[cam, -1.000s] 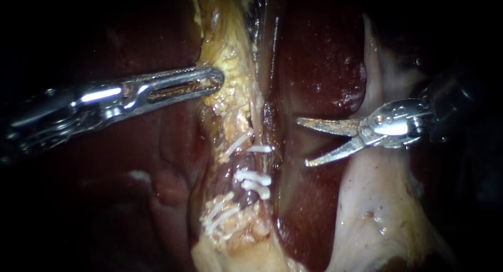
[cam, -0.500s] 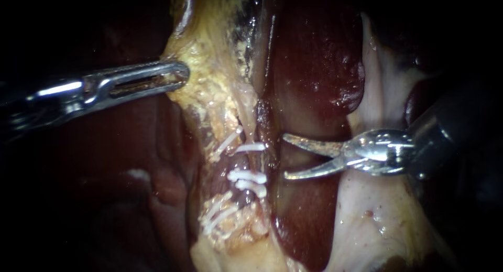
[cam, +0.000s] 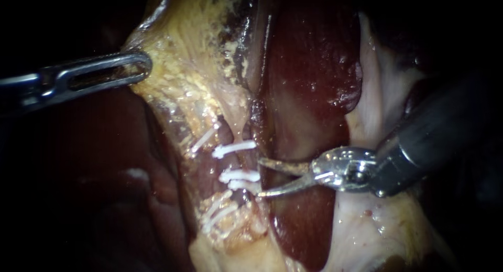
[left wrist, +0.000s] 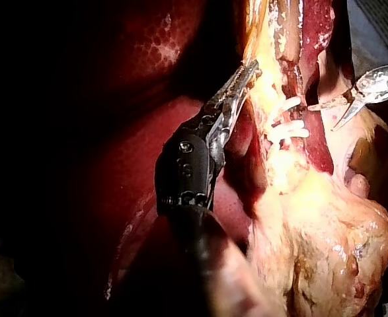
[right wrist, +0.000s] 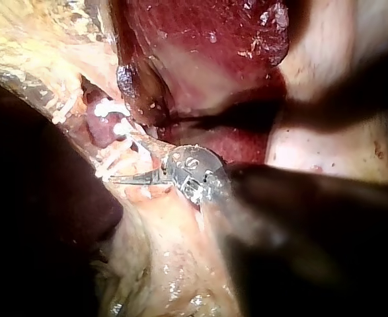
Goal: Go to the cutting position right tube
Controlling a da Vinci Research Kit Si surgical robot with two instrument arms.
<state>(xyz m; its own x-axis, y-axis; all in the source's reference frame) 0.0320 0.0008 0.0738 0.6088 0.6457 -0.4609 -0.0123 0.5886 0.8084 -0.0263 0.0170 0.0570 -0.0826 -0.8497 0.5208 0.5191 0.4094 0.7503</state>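
Observation:
Two tubes run down the yellow tissue (cam: 183,88), each with white clips. The right tube (cam: 237,162) carries one clip (cam: 233,149) above and two clips (cam: 240,175) below. My right instrument (cam: 260,177) comes in from the right with its two thin blades open. The blade tips sit just right of the tube: the upper tip is level with the gap between the clips, the lower tip just below the lower pair. My left instrument (cam: 133,67) is shut on the edge of the yellow tissue and holds it stretched to the left. The left wrist view shows this grip (left wrist: 243,78).
Dark red liver (cam: 309,67) lies behind and to the right of the tubes. Pale whitish tissue (cam: 377,225) sits under my right instrument's shaft. The left tube's clips (cam: 216,211) lie lower left, with another clip (cam: 202,140) higher up. In the right wrist view the blades (right wrist: 131,177) point at the clips (right wrist: 108,109).
My left instrument has drawn the yellow tissue further left, spreading it. My right instrument has moved down and left to the clipped tube, with its blades still open but closer together.

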